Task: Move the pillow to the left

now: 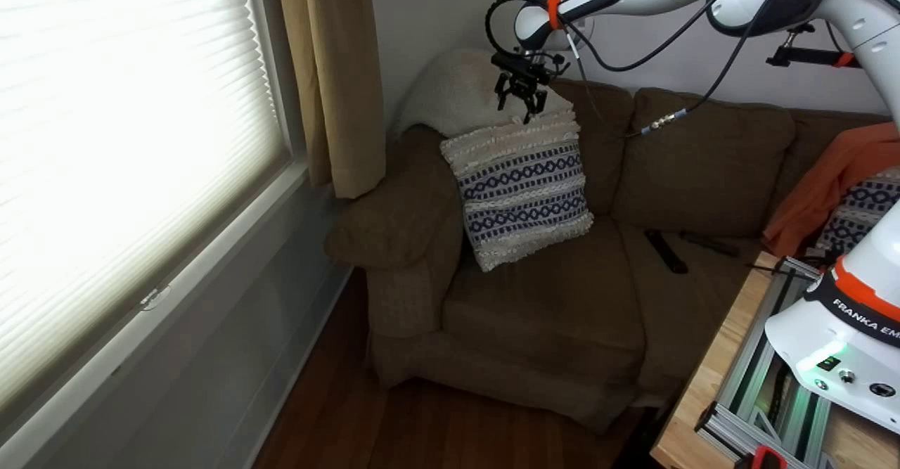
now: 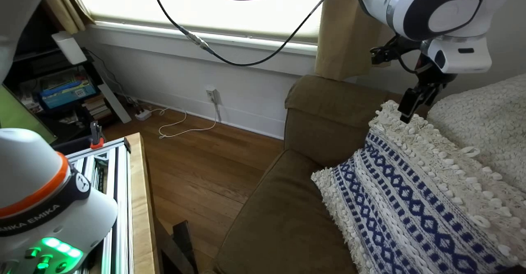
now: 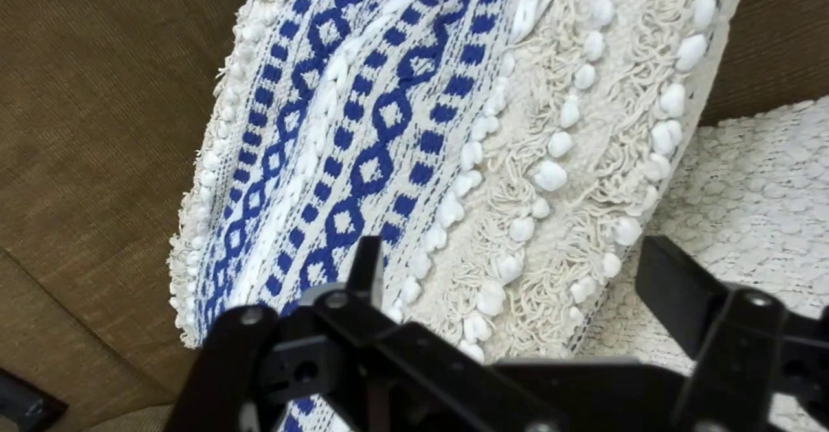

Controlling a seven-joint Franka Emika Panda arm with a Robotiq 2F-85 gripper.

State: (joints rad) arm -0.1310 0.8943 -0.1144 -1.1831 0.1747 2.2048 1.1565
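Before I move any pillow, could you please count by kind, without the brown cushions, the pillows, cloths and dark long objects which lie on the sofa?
White-and-navy patterned pillows: 2 (one partly hidden)
Plain whitish pillow or cloth: 1
Orange cloth: 1
Dark long objects: 2
Total: 6

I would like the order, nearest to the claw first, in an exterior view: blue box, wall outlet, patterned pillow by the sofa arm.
1. Patterned pillow, below the claw.
2. Wall outlet, low on the wall.
3. Blue box, far left in the picture.
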